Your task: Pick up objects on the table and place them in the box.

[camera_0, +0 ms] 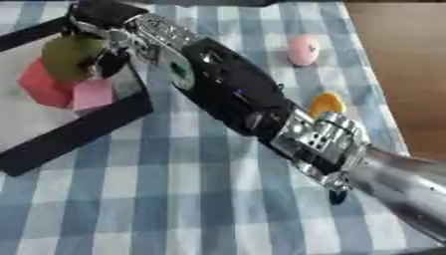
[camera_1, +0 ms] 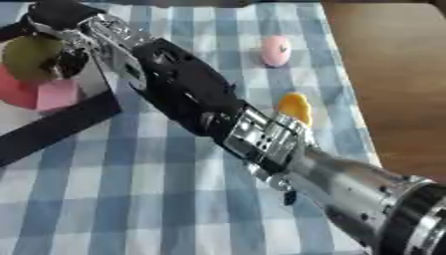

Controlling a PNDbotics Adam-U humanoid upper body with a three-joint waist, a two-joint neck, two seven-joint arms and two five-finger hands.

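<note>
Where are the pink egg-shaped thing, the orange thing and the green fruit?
Pink egg (camera_0: 303,50), left eye view, its middle.
Orange thing (camera_1: 295,106), right eye view, its visible top.
Green fruit (camera_0: 69,57), left eye view, its front.

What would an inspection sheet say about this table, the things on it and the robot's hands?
Surface: blue and white checked cloth over the table.
Job's things: box with black rim at left, holding a red block and a pink block; olive-green round object over the box; pink egg-shaped object and orange object lie on the cloth.
Clutter: small dark thing beneath the forearm.
Hands: right hand over the box, fingers curled on the green object; left hand not seen.
Cables: nothing seen.
Surroundings: brown wooden surface at right.
</note>
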